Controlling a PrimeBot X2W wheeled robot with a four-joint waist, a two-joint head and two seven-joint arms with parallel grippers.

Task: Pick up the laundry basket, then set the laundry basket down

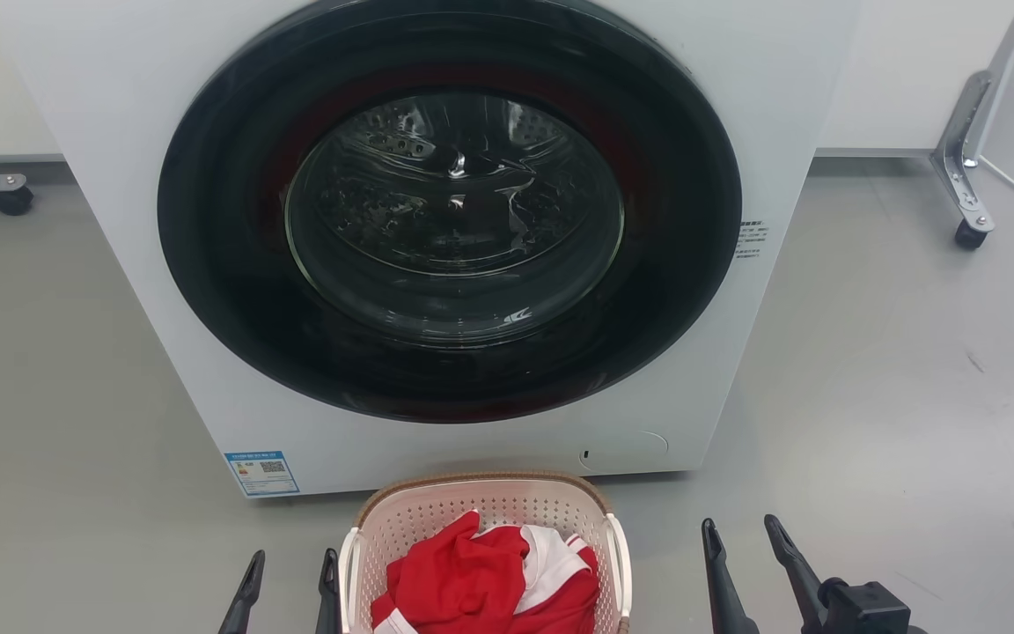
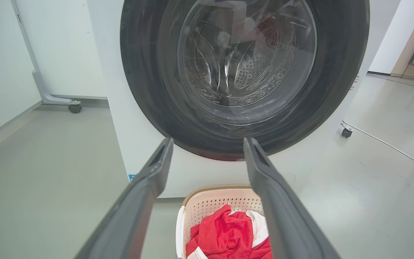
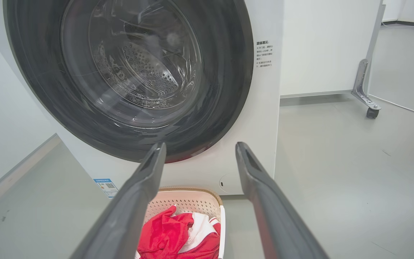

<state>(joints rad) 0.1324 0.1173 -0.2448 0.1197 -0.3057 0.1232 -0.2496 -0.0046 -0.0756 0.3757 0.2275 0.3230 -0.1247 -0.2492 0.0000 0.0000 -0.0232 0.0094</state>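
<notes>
Sitting on the floor [image 1: 894, 396]: the laundry basket [image 1: 482, 478] in front of the washing machine [image 1: 102, 176]

The laundry basket stands on the grey floor just in front of the white washing machine, below its round glass door [image 1: 450, 211]. A red and white cloth [image 1: 463, 581] lies crumpled inside the basket.

The left gripper [image 1: 293, 563] is low at the basket's left side with its two dark fingers apart and nothing between them. Its inner finger is just beside the basket's white loop handle [image 1: 349, 563]; whether they touch cannot be told. In the left wrist view the basket sits low between that gripper's spread fingers, partly covered by one of them.

The right gripper [image 1: 740, 528] is off the basket's right side, near it but clear of it, with bare floor between them. Its fingers are also spread and hold nothing.

A blue label [image 1: 262, 473] is stuck on the machine's lower front corner, on the robot's left. A metal leg with a small wheel [image 1: 969, 233] stands on the floor further back on the right.
</notes>
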